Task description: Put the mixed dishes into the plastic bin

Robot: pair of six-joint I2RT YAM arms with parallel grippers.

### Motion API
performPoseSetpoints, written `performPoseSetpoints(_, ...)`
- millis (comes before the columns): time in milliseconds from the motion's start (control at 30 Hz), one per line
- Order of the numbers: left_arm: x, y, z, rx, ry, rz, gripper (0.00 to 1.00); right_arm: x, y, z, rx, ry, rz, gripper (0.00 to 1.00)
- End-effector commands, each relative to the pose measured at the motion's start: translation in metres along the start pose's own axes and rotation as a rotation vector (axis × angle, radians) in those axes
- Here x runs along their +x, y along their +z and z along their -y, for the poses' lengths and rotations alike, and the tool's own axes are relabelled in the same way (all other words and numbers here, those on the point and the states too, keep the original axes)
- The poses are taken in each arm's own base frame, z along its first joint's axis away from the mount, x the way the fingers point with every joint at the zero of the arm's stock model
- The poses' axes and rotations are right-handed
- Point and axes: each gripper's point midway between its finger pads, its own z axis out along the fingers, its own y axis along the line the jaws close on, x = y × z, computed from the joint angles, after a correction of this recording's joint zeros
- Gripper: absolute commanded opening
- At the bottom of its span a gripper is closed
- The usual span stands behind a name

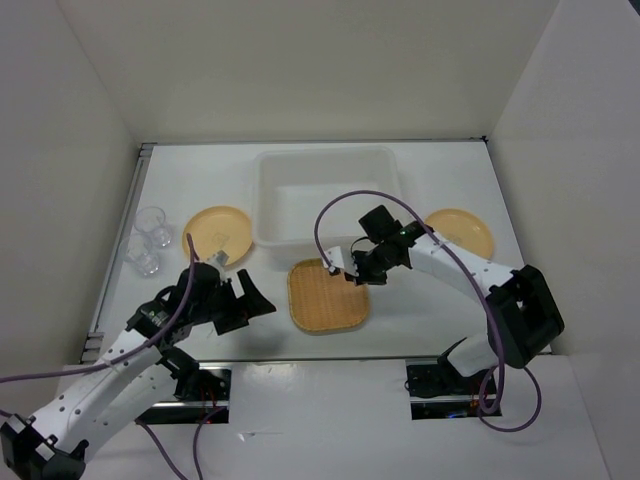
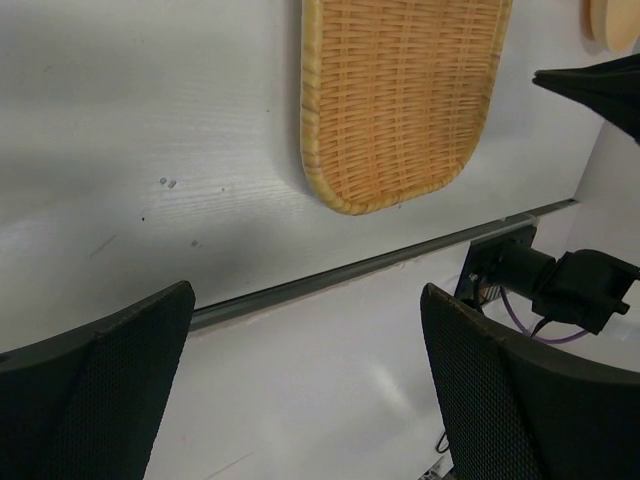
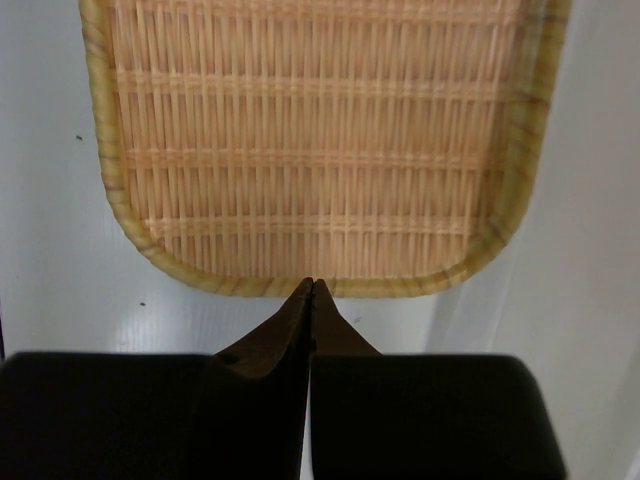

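Observation:
The rounded-square woven tan plate (image 1: pixel 328 295) lies flat on the table in front of the plastic bin (image 1: pixel 327 153), which holds nothing. The woven plate fills the right wrist view (image 3: pixel 320 130) and shows in the left wrist view (image 2: pixel 400 100). My right gripper (image 1: pixel 352 275) is shut, its tips (image 3: pixel 312 284) at the plate's rim with nothing between them. My left gripper (image 1: pixel 252 300) is open and empty, left of that plate (image 2: pixel 308 300). One round tan-yellow plate (image 1: pixel 218 232) lies left of the bin, another (image 1: pixel 460 232) right of it. Two clear glass cups (image 1: pixel 152 224) (image 1: pixel 145 255) stand at far left.
White walls close in the table at the back and on both sides. A metal rail (image 2: pixel 380 268) runs along the table's near edge. The right arm's base (image 2: pixel 545 280) sits at it.

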Motion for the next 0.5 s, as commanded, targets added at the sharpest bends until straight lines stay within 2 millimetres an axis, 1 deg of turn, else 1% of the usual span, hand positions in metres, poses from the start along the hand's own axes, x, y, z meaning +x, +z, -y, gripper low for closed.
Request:
performPoseSetpoints(0, -0.009, 0.000, 0.010, 0.041, -0.026, 0.044, 1.00, 0.006, 0.000, 0.008, 0.084, 0.015, -0.010, 0.00)
performPoseSetpoints(33, -0.007, 0.005, 0.007, 0.030, -0.029, 0.037, 1.00, 0.015, 0.004, 0.005, 0.084, 0.023, -0.037, 0.00)
performPoseSetpoints(100, -0.010, 0.010, 0.005, 0.013, -0.020, 0.038, 1.00, 0.020, 0.004, 0.003, 0.093, 0.022, -0.050, 0.00)
performPoseSetpoints(133, -0.008, 0.017, 0.000, -0.017, -0.014, 0.018, 1.00, 0.025, 0.007, 0.000, 0.093, 0.025, -0.061, 0.00)
performPoseSetpoints(167, -0.013, 0.018, 0.001, -0.030, -0.002, 0.025, 1.00, 0.025, 0.009, 0.002, 0.105, 0.019, -0.054, 0.00)
performPoseSetpoints(200, -0.016, 0.024, -0.005, -0.080, -0.009, 0.025, 1.00, 0.026, 0.010, 0.001, 0.105, 0.031, -0.053, 0.00)
performPoseSetpoints(333, -0.030, 0.036, -0.008, -0.182, 0.034, 0.022, 1.00, 0.031, 0.016, 0.000, 0.109, 0.049, -0.061, 0.00)
performPoseSetpoints(367, -0.032, 0.039, -0.008, -0.197, 0.048, 0.010, 1.00, 0.037, 0.016, 0.002, 0.129, 0.048, -0.085, 0.00)
performPoseSetpoints(400, -0.030, 0.048, -0.016, -0.242, 0.073, -0.028, 1.00, 0.043, 0.020, 0.002, 0.132, 0.051, -0.101, 0.00)
performPoseSetpoints(433, -0.037, 0.052, -0.007, -0.235, 0.090, -0.024, 1.00, 0.045, 0.021, 0.005, 0.138, 0.038, -0.112, 0.00)
performPoseSetpoints(467, -0.038, 0.056, -0.008, -0.250, 0.104, -0.038, 1.00, 0.049, 0.023, 0.001, 0.127, 0.032, -0.119, 0.00)
